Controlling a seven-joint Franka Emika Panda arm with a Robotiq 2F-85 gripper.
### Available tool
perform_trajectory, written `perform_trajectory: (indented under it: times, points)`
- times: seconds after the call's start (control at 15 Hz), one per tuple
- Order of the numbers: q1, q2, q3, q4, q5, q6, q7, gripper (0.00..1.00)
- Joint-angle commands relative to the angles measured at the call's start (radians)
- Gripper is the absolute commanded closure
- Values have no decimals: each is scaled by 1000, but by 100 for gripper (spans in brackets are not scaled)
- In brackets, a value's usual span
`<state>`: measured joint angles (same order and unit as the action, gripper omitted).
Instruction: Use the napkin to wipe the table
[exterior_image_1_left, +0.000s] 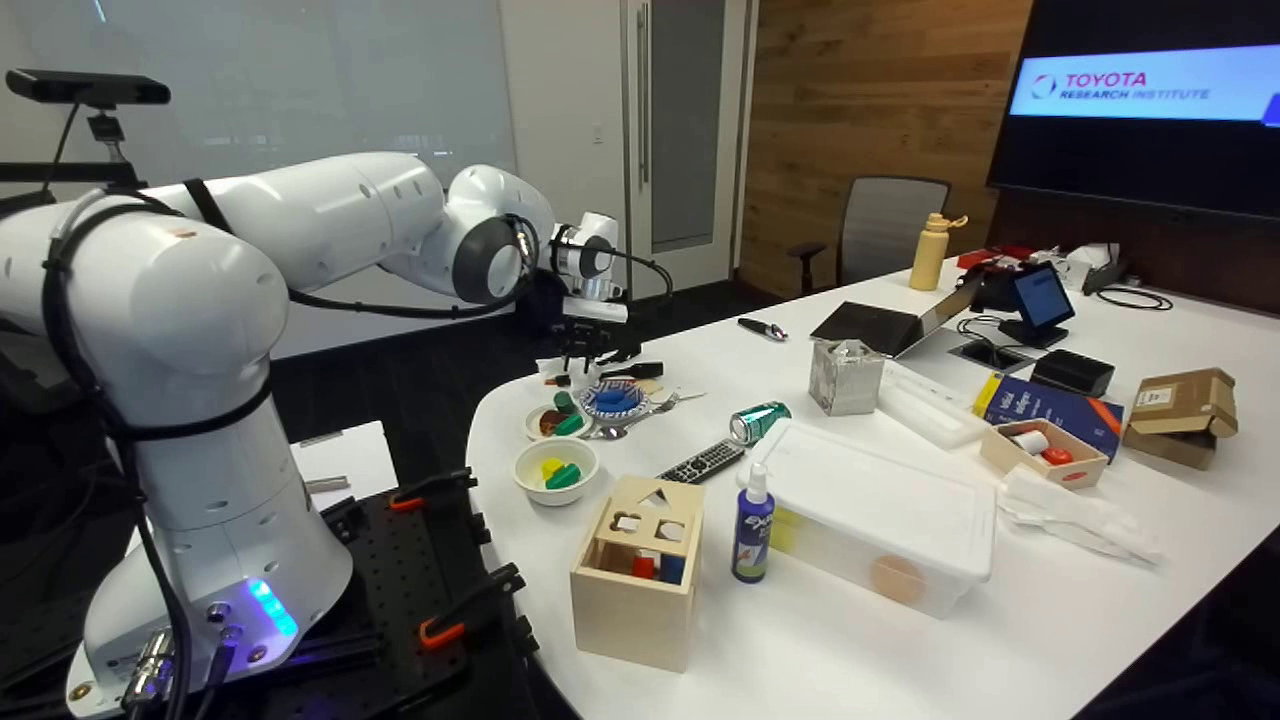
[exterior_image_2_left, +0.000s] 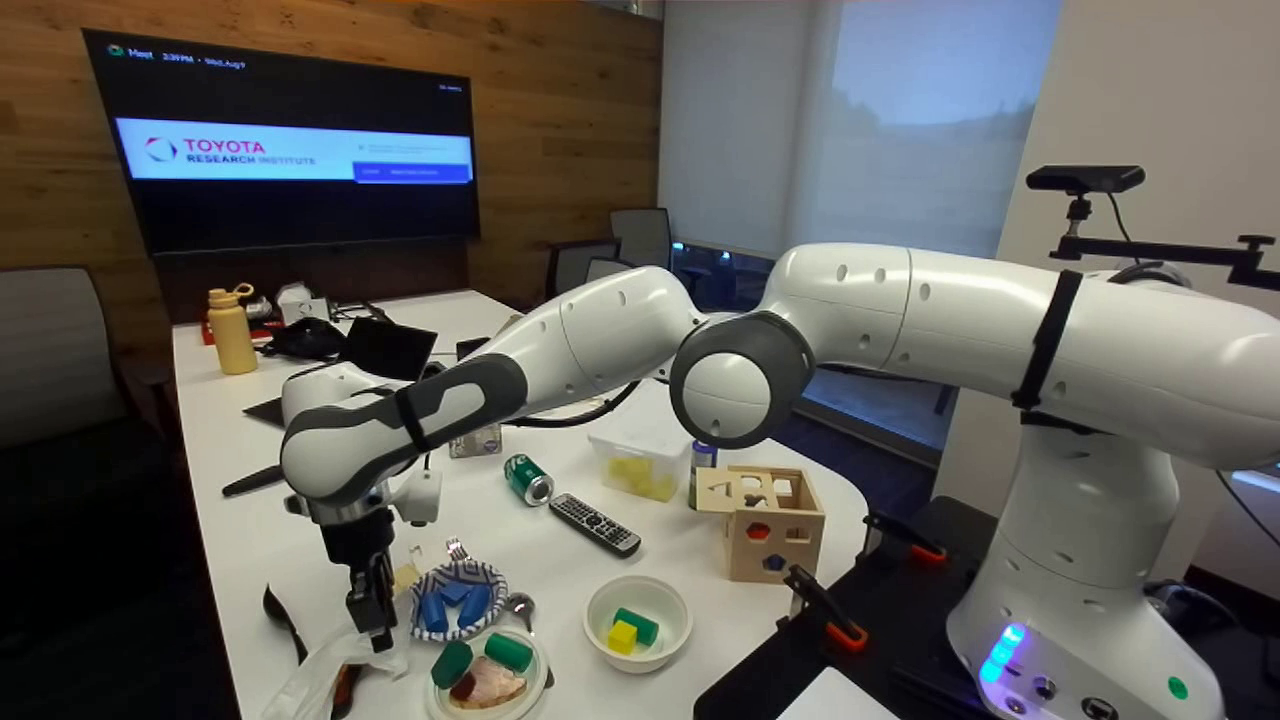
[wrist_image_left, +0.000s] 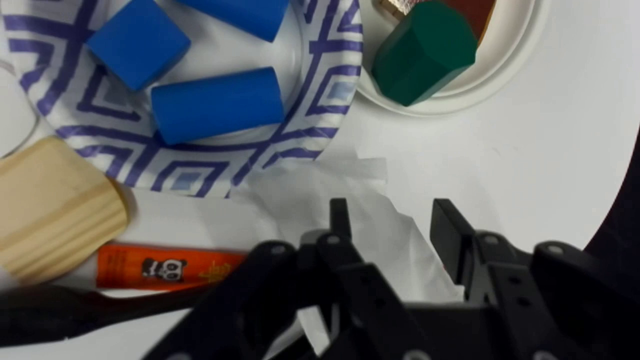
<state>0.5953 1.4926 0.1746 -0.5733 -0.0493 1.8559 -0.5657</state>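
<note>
A crumpled, thin white napkin (wrist_image_left: 325, 192) lies on the white table (wrist_image_left: 550, 165), beside the patterned bowl's rim. It also shows in an exterior view (exterior_image_2_left: 315, 680) at the table's near edge, partly over dark utensils. My gripper (wrist_image_left: 392, 215) points down over the napkin with its fingers apart; napkin shows between and beneath them. Nothing is visibly clamped. In both exterior views the gripper is low above the table end, next to the patterned bowl (exterior_image_2_left: 375, 625) (exterior_image_1_left: 580, 360). Whether the fingertips touch the napkin cannot be told. Part of the napkin is hidden behind the gripper.
A patterned bowl (wrist_image_left: 320, 95) with blue blocks and a plate (wrist_image_left: 480, 97) with green blocks sit close by. A wooden piece (wrist_image_left: 55, 210), an orange wrapper (wrist_image_left: 165, 267) and a dark utensil (wrist_image_left: 75, 312) lie beside the gripper. Another white tissue (exterior_image_1_left: 1075, 515) lies further off.
</note>
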Motion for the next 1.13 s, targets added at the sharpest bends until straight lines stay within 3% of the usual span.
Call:
perform_trajectory:
  times: [0.0, 0.2, 0.67, 0.73, 1.07]
  points:
    - [-15, 0, 1, 12, -5, 4, -8, 22]
    - [-3, 0, -50, 77, -64, -27, 20, 1]
    - [-28, -52, -194, 259, -204, -233, -39, 0]
    - [-44, -111, -209, 190, -212, -221, -59, 0]
    - [-145, -172, -227, 188, -213, -231, -239, 0]
